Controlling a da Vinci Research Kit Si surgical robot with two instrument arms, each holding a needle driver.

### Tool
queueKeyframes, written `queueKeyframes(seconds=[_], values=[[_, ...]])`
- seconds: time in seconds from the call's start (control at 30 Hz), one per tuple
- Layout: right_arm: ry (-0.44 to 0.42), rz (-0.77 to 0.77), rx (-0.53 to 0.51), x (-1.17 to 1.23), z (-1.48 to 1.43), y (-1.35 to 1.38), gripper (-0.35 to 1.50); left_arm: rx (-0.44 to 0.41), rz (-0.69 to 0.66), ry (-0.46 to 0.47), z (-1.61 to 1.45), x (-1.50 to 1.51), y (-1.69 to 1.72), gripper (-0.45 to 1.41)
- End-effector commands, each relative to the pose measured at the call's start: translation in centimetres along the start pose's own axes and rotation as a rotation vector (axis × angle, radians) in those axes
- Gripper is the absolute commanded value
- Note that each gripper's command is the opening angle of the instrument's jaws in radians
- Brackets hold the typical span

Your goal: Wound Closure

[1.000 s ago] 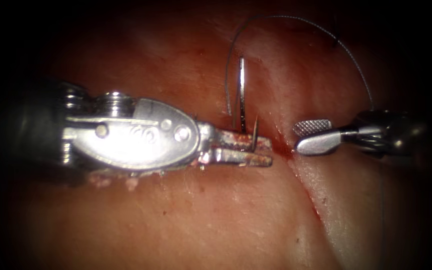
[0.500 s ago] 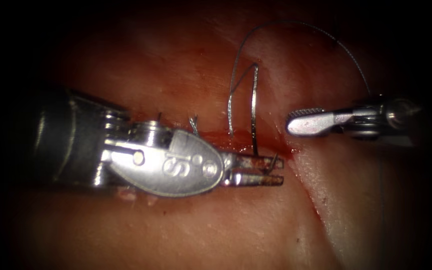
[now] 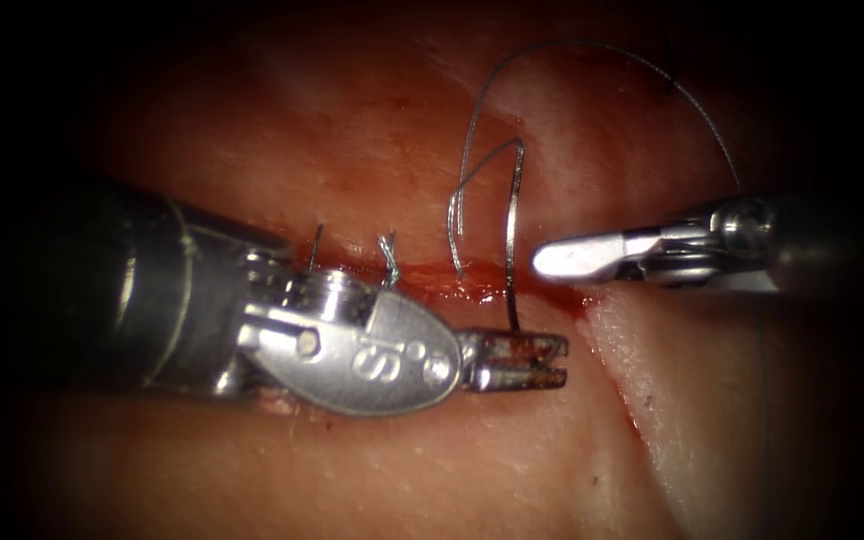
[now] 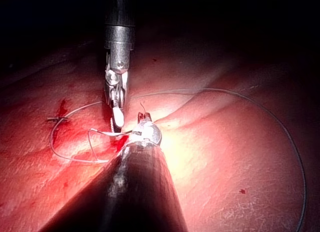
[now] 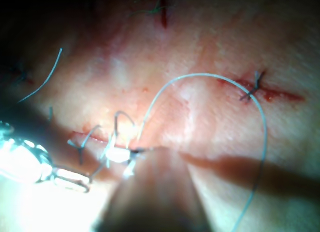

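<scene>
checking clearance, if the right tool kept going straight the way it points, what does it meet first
Probably the needle, standing upright just ahead of the right tool and held near one end by the left tool; depth is unclear, so it might pass beside it.

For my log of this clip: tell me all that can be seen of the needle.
The needle is a thin, curved, steel-looking wire, standing almost upright over the cut and clear of the tissue. The left pincer is shut on its lower end. It bends over at the top, where thread runs on. The right pincer is beside it, not touching.
</scene>
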Motion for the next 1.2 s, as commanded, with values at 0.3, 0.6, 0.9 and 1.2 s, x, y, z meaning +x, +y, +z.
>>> queueKeyframes(seconds=[0.3, 0.6, 0.9, 1.2], values=[[0.031, -0.059, 0.039, 0.02, 0.27, 0.03, 1.26, 0.002, 0.002, 0.000, 0.07, 0.01, 0.03, -0.45], [0.040, -0.071, 0.038, 0.03, 0.37, 0.03, 1.13, 0.000, 0.000, 0.002, 0.07, 0.04, 0.06, -0.45], [-0.080, -0.339, 0.095, -0.05, 0.32, 0.08, -0.35, -0.002, 0.010, 0.003, 0.05, 0.05, 0.04, -0.45], [-0.015, -0.653, 0.068, 0.07, 0.28, 0.19, -0.35, -0.041, -0.079, 0.023, 0.02, 0.04, 0.02, 0.29]])
